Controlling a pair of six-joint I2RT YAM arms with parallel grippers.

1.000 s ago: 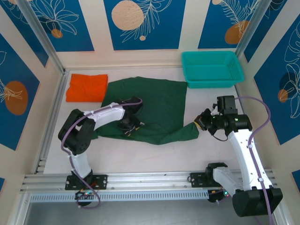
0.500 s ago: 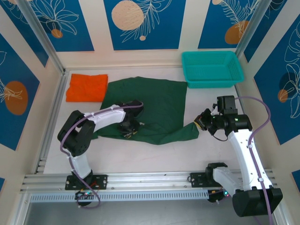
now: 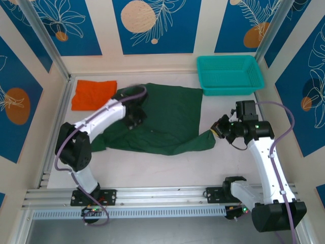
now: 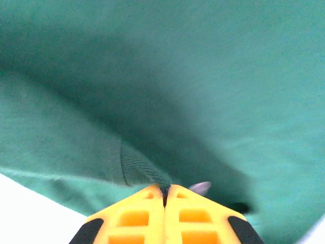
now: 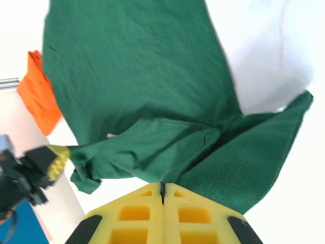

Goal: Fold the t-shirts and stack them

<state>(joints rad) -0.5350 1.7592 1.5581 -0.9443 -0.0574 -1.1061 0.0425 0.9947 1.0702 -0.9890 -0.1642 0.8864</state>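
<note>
Your left pincer point(image 4: 164, 189) is clamped on a fold of the green t-shirt point(image 3: 172, 114), spread across the surface point(image 3: 152, 165); your right pincer point(image 5: 162, 185) grips its near right corner. The orange t-shirt point(image 3: 94, 94) lies folded at the far left corner.

Far right corner: a teal plastic mesh basket point(image 3: 231, 90) sits upright on the white tabletop point(image 3: 152, 170). Behind it run blue wall panels point(image 3: 175, 30) with pale leaf outlines and orange discs. A ribbed aluminium rail point(image 3: 162, 195) lines the near edge.
</note>
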